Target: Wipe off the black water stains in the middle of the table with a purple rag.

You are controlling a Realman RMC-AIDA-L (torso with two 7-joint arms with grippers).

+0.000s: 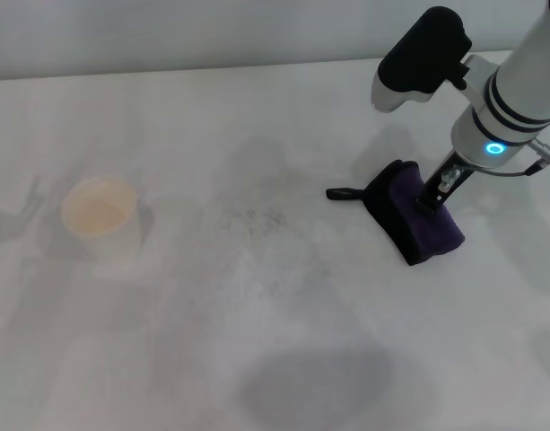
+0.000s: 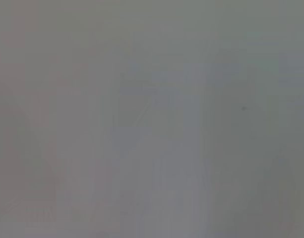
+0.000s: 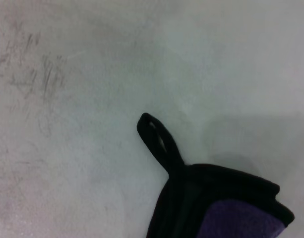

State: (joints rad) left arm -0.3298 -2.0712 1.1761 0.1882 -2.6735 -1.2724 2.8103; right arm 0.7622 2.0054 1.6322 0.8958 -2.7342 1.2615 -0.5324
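Black water stains, as a glossy blot, are nowhere to be seen; what the middle of the table (image 1: 257,359) carries is only faint grey speckled smudging (image 1: 252,218), so by my judgement the wiping step is either largely done or at its tail end. White and wide, the table fills the head view, its far edge running along the top. Next in size, the right arm reaches down from the far right corner, and the right gripper (image 1: 433,199) stands pressed into the purple rag (image 1: 416,220), which sits right of the table's middle, bunched up with its black edging raised and touching the surface. Its fingers look pinched on the rag's top fold, though cloth hides their tips. A pale paper cup (image 1: 100,212) stands upright well apart, toward the left edge. Smallest is the rag's black loop (image 3: 159,140), lying flat and pointing toward the smudges. The left gripper is not in view; its wrist camera shows only a blank grey surface. The next move likely calls for opening the right gripper to let go of the rag where it is.
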